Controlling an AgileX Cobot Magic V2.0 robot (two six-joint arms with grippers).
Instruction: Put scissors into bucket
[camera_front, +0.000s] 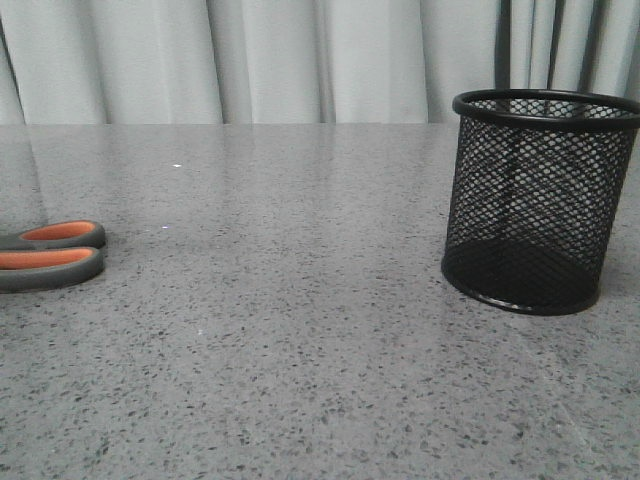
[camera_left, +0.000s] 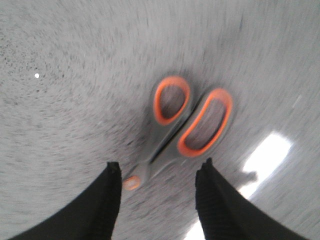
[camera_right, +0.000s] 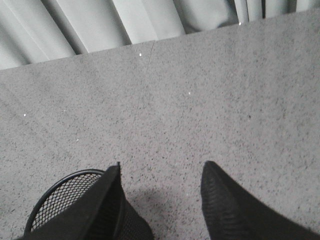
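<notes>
The scissors (camera_left: 185, 127) are seen flat on the tabletop (camera_front: 300, 330) beneath the left tool (camera_left: 157, 197), its fingers apart, handles lying ahead, long axis running through the gap, bucket (camera_front: 535, 200) well apart.

Grey speckled tabletop (camera_front: 300, 330), glossy, backed by pale curtains. Scissors (camera_front: 50, 255) are laid flat at the left edge of the front view, only the handle loops seen. Bucket (camera_front: 535, 200) is stood upright at right, well apart from them.
</notes>
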